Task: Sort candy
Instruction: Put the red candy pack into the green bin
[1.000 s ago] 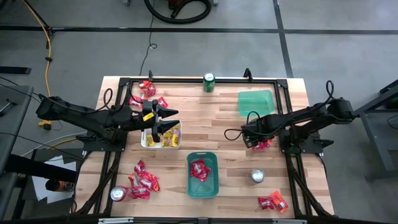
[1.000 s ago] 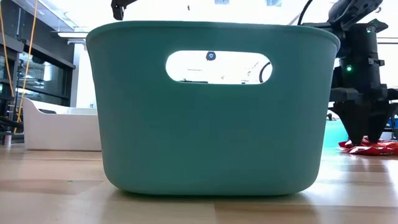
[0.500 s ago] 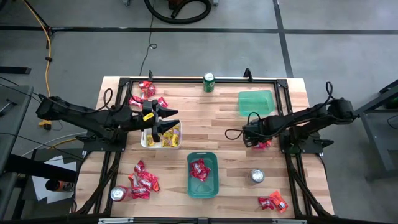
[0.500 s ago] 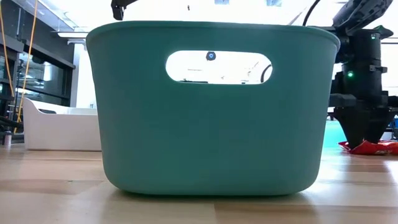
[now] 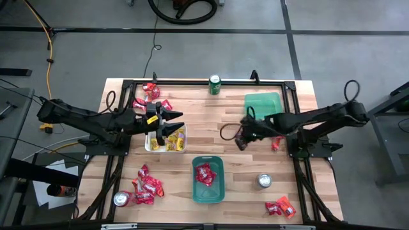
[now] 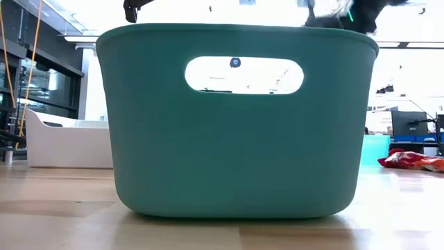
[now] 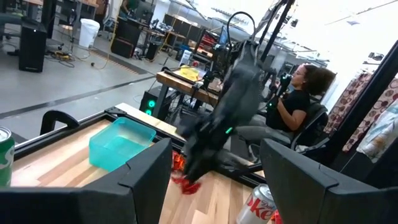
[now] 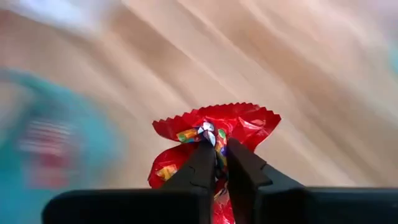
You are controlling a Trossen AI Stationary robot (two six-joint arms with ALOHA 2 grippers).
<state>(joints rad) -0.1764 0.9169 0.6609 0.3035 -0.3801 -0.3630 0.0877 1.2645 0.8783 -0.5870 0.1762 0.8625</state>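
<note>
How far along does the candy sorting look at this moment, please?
Done: red packets lie in the teal bin and yellow ones in the white tray. In hand: the right gripper is shut on a red candy. Left: loose red piles across the table.

Right hand closed on red candy, lifted it off table, moved left.

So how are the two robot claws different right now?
The right gripper is shut on a red candy packet, while the left gripper is open and holds nothing. The right gripper is lifted over bare wood in the middle of the table, while the left gripper hangs over the white tray of yellow candy. Both are dark, two-fingered claws on long dark arms.
</note>
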